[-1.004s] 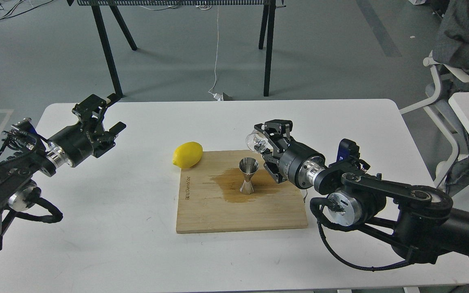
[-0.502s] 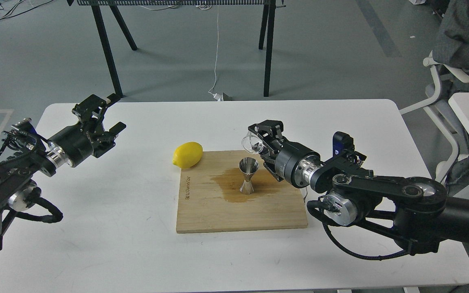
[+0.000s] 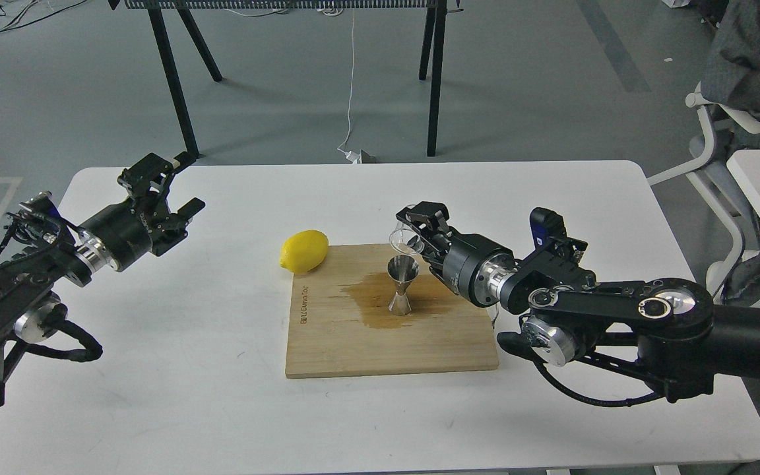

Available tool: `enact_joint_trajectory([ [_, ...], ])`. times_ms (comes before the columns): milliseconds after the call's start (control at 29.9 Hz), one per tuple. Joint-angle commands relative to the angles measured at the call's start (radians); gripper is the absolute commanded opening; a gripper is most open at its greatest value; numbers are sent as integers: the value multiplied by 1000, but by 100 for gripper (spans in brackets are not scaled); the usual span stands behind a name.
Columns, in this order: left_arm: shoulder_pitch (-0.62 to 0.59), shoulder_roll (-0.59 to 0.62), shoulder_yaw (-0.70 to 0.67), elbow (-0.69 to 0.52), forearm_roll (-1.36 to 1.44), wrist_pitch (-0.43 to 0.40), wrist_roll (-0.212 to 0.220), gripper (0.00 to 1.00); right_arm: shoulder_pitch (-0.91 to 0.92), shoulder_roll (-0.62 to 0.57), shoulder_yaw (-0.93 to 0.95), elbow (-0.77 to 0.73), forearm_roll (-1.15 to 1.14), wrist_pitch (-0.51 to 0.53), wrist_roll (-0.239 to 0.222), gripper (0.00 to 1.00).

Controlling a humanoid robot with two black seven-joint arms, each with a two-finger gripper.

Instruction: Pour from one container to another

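A shiny steel jigger (image 3: pixel 402 285) stands upright on a wooden cutting board (image 3: pixel 386 343), in the middle of a brown wet stain (image 3: pixel 367 303). Just above and behind its rim hangs a small clear cup (image 3: pixel 404 240), tipped on its side with its mouth toward the jigger. My right gripper (image 3: pixel 415 232) is shut on the cup. My left gripper (image 3: pixel 165 188) hovers over the table's far left, open and holding nothing.
A yellow lemon (image 3: pixel 303 251) lies at the board's far left corner. The white table (image 3: pixel 189 343) carries the board. Black table legs (image 3: pixel 175 86) stand on the floor behind, and a white chair (image 3: pixel 716 165) is at the right.
My right gripper has turned with the clear cup, tipping it further toward the jigger, and has barely moved otherwise. The left arm has not moved.
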Motion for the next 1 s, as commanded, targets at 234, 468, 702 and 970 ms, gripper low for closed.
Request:
enact_joint_trajectory([
  [234,3,2,0,0,-15,0,0,98,60,16,-76,-6,-10,0,-1,45],
  [468,3,2,0,1,-17,0,0,98,94,21,-118,-15,-13,0,-1,45],
  [702,5,2,0,14,-17,0,0,98,111,20,-151,-15,-30,0,-1,45],
  [970,5,0,0,14,-17,0,0,98,118,21,-164,-15,-37,0,-1,45],
])
